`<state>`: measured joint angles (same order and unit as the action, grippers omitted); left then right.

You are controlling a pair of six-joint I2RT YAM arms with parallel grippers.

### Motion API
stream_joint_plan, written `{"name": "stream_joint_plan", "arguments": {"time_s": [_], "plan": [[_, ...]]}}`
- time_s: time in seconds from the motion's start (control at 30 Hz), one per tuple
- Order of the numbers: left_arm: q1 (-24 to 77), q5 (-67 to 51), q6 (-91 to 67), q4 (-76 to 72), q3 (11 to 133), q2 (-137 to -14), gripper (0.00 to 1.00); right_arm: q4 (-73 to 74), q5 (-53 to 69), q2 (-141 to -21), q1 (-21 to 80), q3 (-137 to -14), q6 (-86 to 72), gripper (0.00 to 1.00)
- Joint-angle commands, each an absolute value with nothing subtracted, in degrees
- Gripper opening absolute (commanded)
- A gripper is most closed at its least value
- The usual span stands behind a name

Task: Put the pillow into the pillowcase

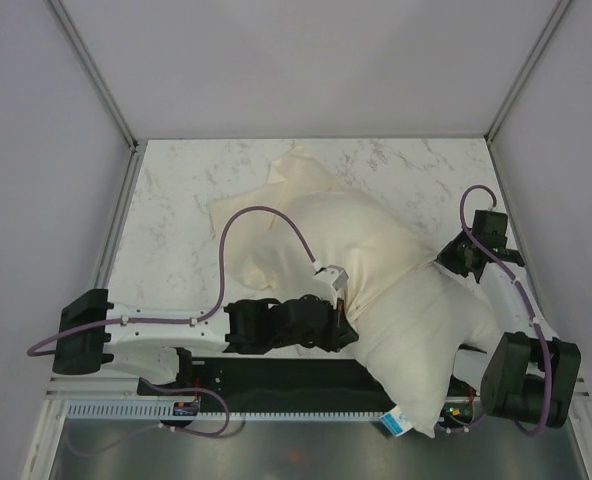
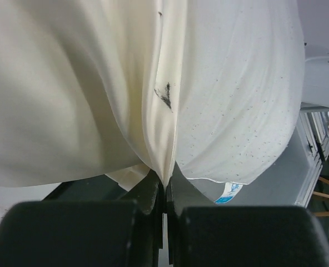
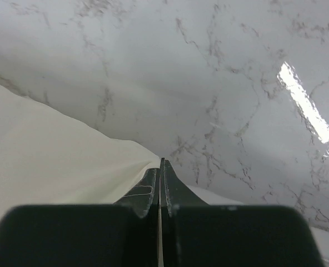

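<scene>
Left gripper (image 2: 164, 181) — pinched tight on pillowcase (image 2: 70, 83) hem, pillow (image 2: 242, 83) bulging just right of it | right gripper (image 3: 161, 165) — pinched tight on pillowcase edge, marble table (image 3: 220, 83) ahead

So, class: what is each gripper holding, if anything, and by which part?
Both pinch the pillowcase: the left gripper grips its hem beside the pillow, the right gripper its stitched edge opposite.

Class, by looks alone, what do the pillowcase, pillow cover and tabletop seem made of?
Pillowcase: thin matte cloth, perhaps cotton; it creases limply. Pillow cover: matte fabric, finely dotted weave. Tabletop: glossy, grey-veined, marble-look; perhaps laminate.
</scene>
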<state>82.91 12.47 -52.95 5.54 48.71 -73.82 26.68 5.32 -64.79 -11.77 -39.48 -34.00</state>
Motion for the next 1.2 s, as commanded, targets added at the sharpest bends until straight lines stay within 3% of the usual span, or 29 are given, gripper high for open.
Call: {"name": "stream_joint_plan", "arguments": {"time_s": [0.0, 0.13, 0.27, 0.53, 0.83, 1.17], "plan": [[81.13, -0.97, -52.91, -0.36, 48.52, -66.12, 0.02, 28.55, -11.13, -68.37, -13.01, -42.71, -35.41, 0.0], [80.77, 3.43, -50.8, 6.24, 46.94, -64.24, 0.02, 31.73, -16.43, -65.4, -14.05, -42.19, -38.4, 0.0], [90.05, 9.83, -48.7, 6.42, 48.86, -70.47, 0.02, 29.8, -9.42, -58.38, -19.5, -38.33, -39.99, 0.0], [104.75, 23.46, -48.07, 14.23, 66.59, -89.72, 0.02, 31.28, -8.43, -51.68, -28.37, -37.79, -38.58, 0.0], [112.5, 20.58, -47.11, 12.93, 77.86, -97.38, 0.02, 33.13, -8.96, -48.52, -38.57, -36.39, -40.78, 0.0], [115.04, 11.08, -48.6, 3.87, 80.5, -104.14, 0.02, 32.7, -6.77, -49.22, -41.48, -35.77, -41.22, 0.0]]}}
